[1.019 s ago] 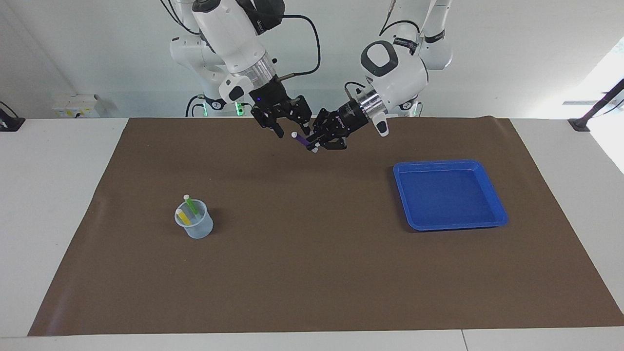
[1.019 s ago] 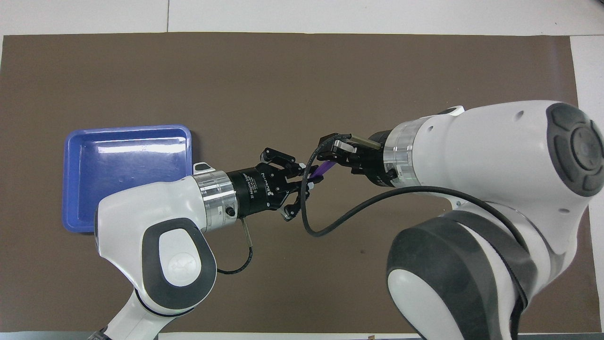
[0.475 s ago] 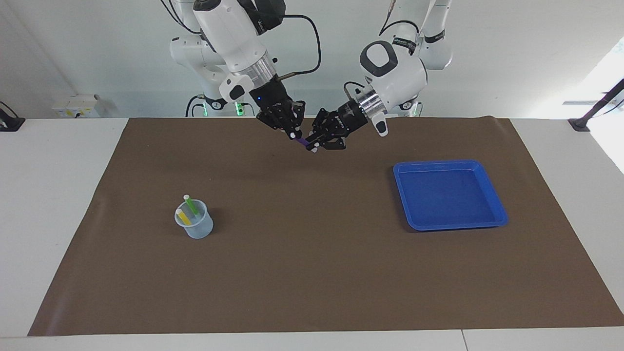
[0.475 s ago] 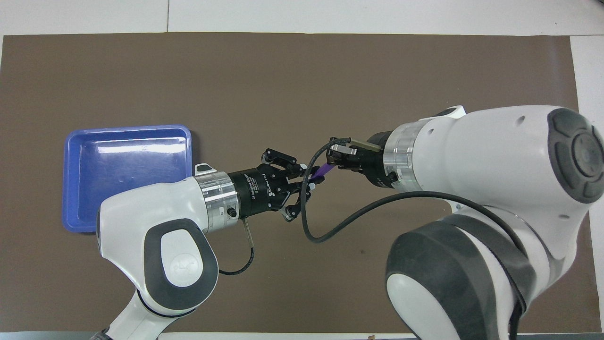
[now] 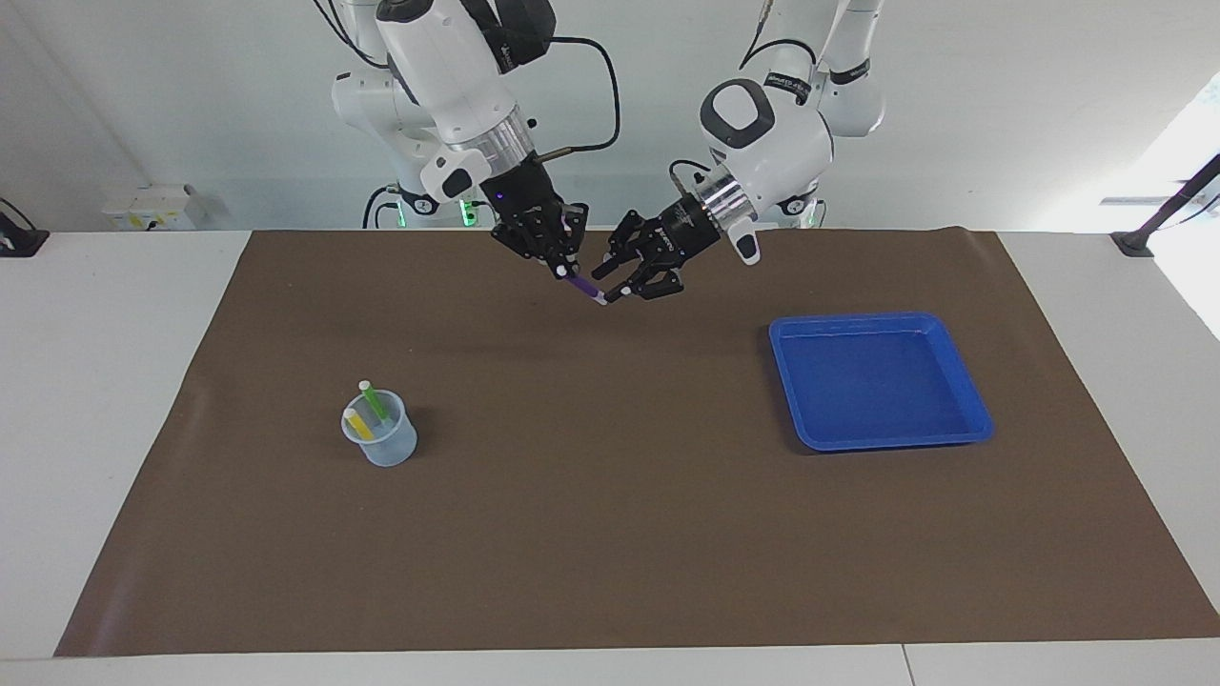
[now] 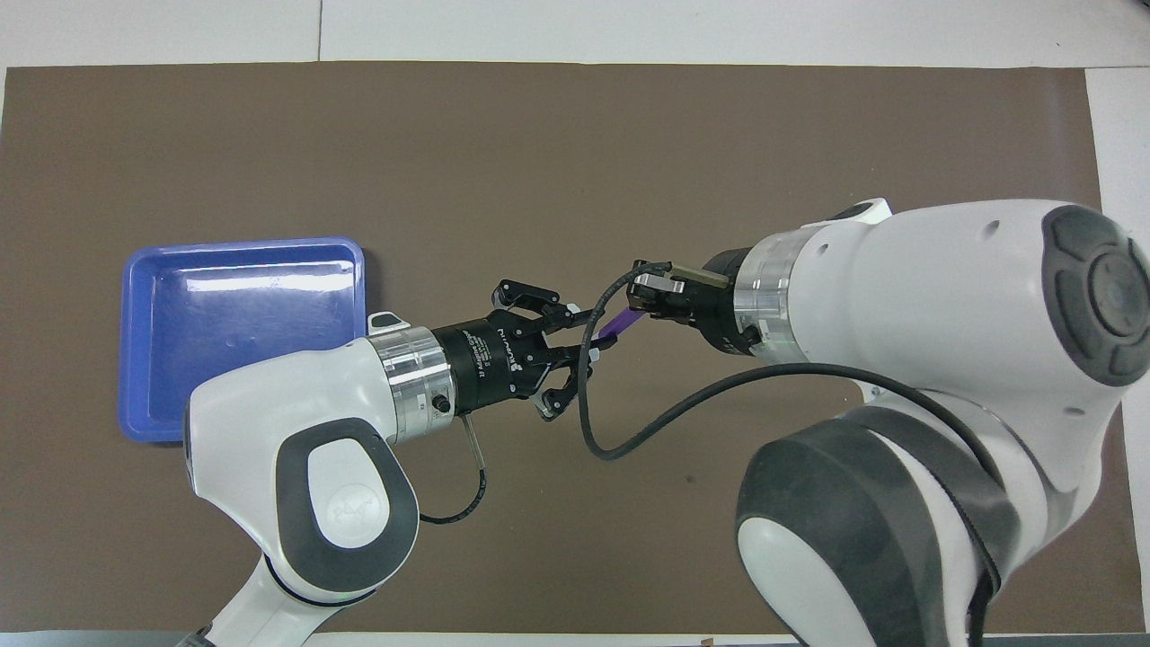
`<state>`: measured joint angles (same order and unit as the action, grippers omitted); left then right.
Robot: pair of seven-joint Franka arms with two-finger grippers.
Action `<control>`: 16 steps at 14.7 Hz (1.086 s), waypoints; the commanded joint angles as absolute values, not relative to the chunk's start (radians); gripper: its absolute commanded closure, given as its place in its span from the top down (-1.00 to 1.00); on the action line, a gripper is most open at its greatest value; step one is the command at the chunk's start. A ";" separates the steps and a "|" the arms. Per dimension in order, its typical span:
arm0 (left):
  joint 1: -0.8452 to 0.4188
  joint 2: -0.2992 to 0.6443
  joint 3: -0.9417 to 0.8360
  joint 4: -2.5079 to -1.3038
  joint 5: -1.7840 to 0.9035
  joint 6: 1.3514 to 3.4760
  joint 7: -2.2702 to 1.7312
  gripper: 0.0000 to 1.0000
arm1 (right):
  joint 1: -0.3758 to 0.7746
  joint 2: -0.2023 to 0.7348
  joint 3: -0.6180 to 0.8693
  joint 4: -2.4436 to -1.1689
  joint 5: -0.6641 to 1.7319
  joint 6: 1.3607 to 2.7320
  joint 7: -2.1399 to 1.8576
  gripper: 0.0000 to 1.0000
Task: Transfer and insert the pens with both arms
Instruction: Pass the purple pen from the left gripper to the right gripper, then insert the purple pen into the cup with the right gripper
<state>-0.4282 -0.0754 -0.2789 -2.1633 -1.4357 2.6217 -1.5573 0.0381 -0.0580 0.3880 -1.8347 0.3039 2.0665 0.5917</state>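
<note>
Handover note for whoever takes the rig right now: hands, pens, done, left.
Right hand: shut on the purple pen, up in the air over the brown mat near the robots' edge.
Left hand: open, at the pen's lower tip; it no longer grips it.
Cup: toward the right arm's end, holds the green pen and the yellow pen.
Blue tray: toward the left arm's end, no pens in it.
Done: two pens inserted; purple pen passed from left to right.
Left: back the left arm off, carry the purple pen to the cup, insert it.
</note>
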 commanded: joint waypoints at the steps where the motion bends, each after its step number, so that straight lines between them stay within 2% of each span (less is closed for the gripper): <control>1: -0.459 -0.089 -0.267 -2.181 -1.459 2.655 -1.560 1.00 | 0.023 -0.081 0.382 -1.859 0.258 2.065 0.496 -1.00; 6: -0.437 -0.089 -0.259 -2.184 -1.454 2.655 -1.537 1.00 | 0.021 -0.097 0.232 -1.922 0.186 2.091 0.027 -1.00; 10: -0.316 -0.084 -0.259 -2.194 -1.404 2.643 -1.462 1.00 | 0.018 -0.081 0.118 -1.986 0.161 2.278 -0.282 -1.00; 14: -0.241 -0.063 -0.259 -2.184 -1.044 2.617 -1.456 1.00 | 0.015 -0.038 0.063 -2.032 0.161 2.420 -0.402 -1.00; 16: -0.166 -0.060 -0.259 -2.160 -0.837 2.496 -1.418 1.00 | 0.015 -0.015 0.040 -2.043 0.163 2.450 -0.432 -1.00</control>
